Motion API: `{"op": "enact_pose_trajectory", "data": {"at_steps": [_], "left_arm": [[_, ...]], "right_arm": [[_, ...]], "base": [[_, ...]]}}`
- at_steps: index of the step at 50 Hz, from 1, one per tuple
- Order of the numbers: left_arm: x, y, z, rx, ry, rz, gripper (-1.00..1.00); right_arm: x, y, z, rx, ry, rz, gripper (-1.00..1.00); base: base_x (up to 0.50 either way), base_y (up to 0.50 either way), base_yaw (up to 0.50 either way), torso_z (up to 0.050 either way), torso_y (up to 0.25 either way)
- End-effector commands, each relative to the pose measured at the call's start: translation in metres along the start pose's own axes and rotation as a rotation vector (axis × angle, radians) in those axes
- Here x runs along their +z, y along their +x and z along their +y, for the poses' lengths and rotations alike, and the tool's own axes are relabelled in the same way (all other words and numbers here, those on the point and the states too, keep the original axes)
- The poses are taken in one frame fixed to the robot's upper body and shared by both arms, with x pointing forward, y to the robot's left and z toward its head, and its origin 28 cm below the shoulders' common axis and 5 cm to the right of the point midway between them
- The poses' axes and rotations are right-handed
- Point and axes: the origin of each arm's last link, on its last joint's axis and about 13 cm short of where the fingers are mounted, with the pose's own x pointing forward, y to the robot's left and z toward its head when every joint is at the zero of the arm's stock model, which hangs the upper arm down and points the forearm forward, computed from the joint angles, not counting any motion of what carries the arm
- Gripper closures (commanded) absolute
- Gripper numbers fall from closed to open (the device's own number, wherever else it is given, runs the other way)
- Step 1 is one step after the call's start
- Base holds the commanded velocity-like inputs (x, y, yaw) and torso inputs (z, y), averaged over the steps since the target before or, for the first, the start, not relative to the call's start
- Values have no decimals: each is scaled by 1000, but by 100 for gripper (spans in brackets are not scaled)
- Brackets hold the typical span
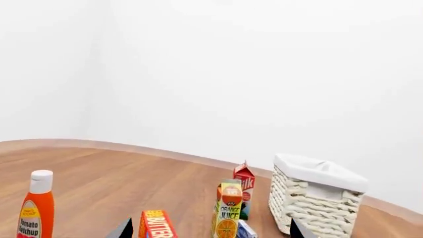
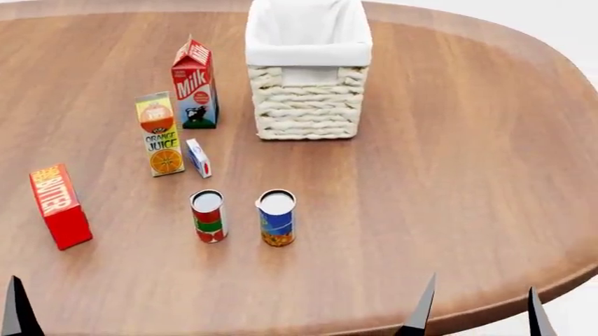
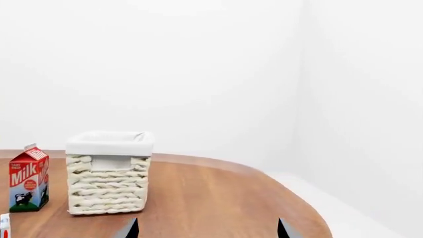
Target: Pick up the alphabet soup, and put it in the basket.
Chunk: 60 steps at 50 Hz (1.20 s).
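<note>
The alphabet soup, a small can with a blue label and a white lid, stands upright on the wooden table in the head view, beside a red-and-green can. The basket, cream wicker with a white liner, stands behind them; it also shows in the left wrist view and the right wrist view. My right gripper is open and empty near the table's front edge, to the right of the soup. My left gripper is open and empty; only one fingertip shows at the head view's lower left.
A milk carton, an orange juice carton, a small white-blue box and a red butter box stand left of the basket. A ketchup bottle shows in the left wrist view. The table's rounded edge runs at right.
</note>
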Motion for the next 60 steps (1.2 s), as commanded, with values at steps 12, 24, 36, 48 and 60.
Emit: {"op": "enact_pose_trajectory", "data": {"at_steps": [12,24,36,48,60], "left_arm": [[5,-4,-1,-11,0,-20,-100],[3,-4,-1,-21,1,-22,-100],[4,-4,-1,-23,1,-23,-100],[3,-4,-2,-23,4,-24,-100],[4,-6,-3,-25,7,-31,-100]], "right_arm": [[1,-5,4,47,-6,-12,-100],[4,-9,6,78,-11,-27,-100],[6,-9,5,69,9,-39,-100],[4,-9,6,76,16,-34,-100],[5,-11,7,88,9,-40,-100]], "base": [[0,-158,0,0,0],[106,-40,0,0,0],[158,-47,0,0,0],[165,-47,0,0,0],[191,-46,0,0,0]]}}
